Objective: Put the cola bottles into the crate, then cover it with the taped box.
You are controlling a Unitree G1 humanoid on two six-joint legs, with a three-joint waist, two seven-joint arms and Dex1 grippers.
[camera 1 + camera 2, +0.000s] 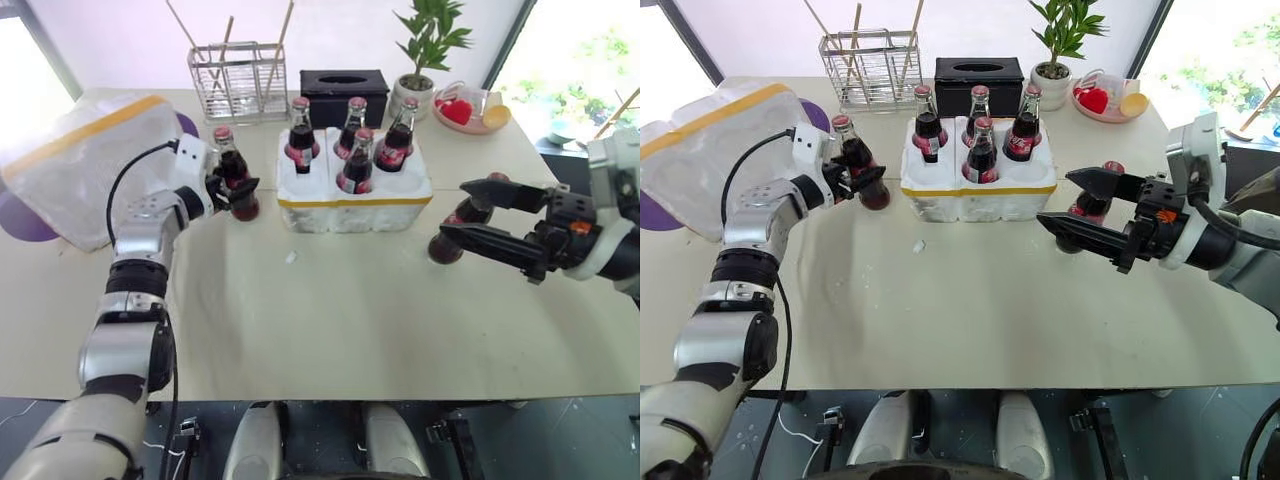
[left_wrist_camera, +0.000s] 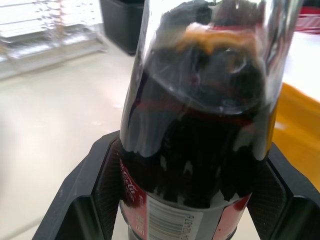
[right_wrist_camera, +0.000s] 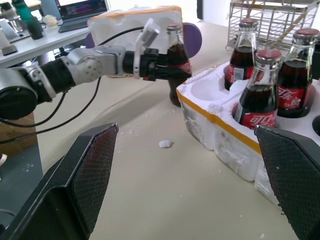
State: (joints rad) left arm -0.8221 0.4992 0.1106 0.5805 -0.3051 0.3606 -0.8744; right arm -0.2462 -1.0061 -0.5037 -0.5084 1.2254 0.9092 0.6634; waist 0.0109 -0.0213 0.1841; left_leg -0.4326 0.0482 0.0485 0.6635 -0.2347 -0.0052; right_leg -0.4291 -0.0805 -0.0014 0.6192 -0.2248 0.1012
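Four cola bottles [image 1: 357,160] stand upright in the wells of the crate [image 1: 352,205], a low white foam block with a yellow tape band along its top edge, which sits on the pale surface [image 1: 330,310] just to the right of the left gripper [image 1: 238,191]. That gripper's two black fingers sit on either side of a fifth bottle [image 1: 233,172], which stands upright on the surface close beside the crate's left end; in the left wrist view the fingers [image 2: 87,200] flank the lower glass closely, but whether they press on it I cannot tell. The right gripper [image 1: 470,214] hangs above the surface on the far side of the crate from the left one, its fingers spread wide and holding nothing. A sixth bottle [image 1: 462,215] stands on the surface just behind those spread fingers, partly hidden by them. The taped box [image 1: 85,160], a large hollow foam box with a wide yellow band, lies tilted on the surface behind and to the left of the left gripper. Beyond the crate stand a wire rack [image 1: 238,82] with sticks, a black tissue box [image 1: 343,95] and a potted plant [image 1: 425,60]. A small white crumb [image 1: 291,257] lies on the surface in front of the crate.
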